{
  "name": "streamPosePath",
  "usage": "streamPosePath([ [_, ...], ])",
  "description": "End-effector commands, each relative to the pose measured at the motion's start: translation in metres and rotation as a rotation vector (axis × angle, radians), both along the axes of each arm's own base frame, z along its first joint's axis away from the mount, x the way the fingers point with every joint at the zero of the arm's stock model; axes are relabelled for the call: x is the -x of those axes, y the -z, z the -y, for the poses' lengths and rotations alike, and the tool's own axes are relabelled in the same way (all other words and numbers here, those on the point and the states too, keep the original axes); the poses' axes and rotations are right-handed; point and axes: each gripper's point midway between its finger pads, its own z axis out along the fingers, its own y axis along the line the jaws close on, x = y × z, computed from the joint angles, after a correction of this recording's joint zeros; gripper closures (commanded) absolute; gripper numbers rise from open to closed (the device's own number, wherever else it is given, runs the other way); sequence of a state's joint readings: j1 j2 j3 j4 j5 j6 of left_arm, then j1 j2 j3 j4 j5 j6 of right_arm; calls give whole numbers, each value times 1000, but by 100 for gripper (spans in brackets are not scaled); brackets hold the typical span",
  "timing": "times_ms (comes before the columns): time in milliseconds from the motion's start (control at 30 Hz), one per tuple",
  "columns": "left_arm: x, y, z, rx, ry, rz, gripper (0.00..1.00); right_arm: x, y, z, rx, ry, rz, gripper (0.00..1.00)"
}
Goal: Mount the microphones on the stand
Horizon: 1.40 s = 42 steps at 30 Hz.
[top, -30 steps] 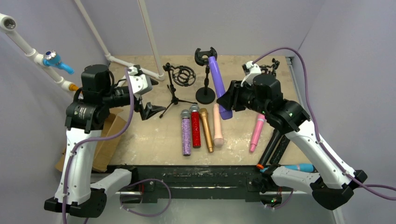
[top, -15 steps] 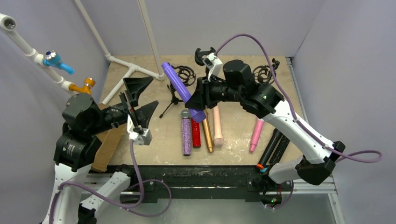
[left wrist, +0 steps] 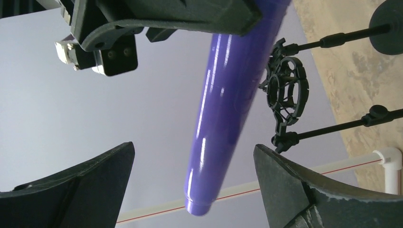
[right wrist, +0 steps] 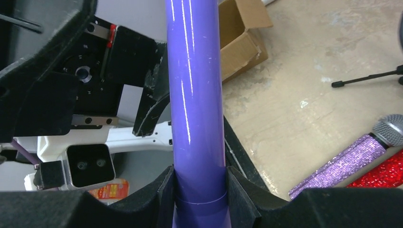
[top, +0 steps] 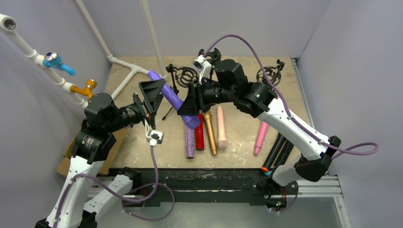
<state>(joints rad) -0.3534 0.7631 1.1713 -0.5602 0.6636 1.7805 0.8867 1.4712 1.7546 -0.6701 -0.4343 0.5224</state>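
Above the left half of the bench (top: 133, 147), the left tool (top: 149, 99) stands wide open and empty, its jaws framing the slim tail of the purple microphone (top: 172, 96) without touching it. The right tool (top: 190, 107), clamped on the thicker end, holds it tilted in mid-air. This looks like a handover. The left jaws must next close squarely on the tail. Just behind, the shock-mount stand (top: 184, 76) crowds the path, but the row of microphones (top: 210, 135) lying below leaves plenty of room to descend.
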Motion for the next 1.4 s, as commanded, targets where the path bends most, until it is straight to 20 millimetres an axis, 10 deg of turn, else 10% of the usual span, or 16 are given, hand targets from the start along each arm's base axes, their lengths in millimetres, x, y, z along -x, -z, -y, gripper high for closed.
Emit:
streamPosePath([
  [0,-2,-13,5,-11,20,114,7,11,-21,-16,-69,-64,27,82],
  [300,-12,3,-6,-34,-66,29,49,6,-23,-29,-90,-79,21,82],
  [500,-8,13,-6,-55,-61,4,57,5,-27,-35,-104,-96,17,82],
  [700,-3,35,-11,-19,-87,-142,100,0,-45,-33,-111,-83,75,49],
  [1033,28,75,-15,432,-266,-950,100,-42,-122,-7,-179,127,326,10],
  [1367,43,63,13,879,-240,-1553,100,-34,-155,36,-304,214,505,1],
])
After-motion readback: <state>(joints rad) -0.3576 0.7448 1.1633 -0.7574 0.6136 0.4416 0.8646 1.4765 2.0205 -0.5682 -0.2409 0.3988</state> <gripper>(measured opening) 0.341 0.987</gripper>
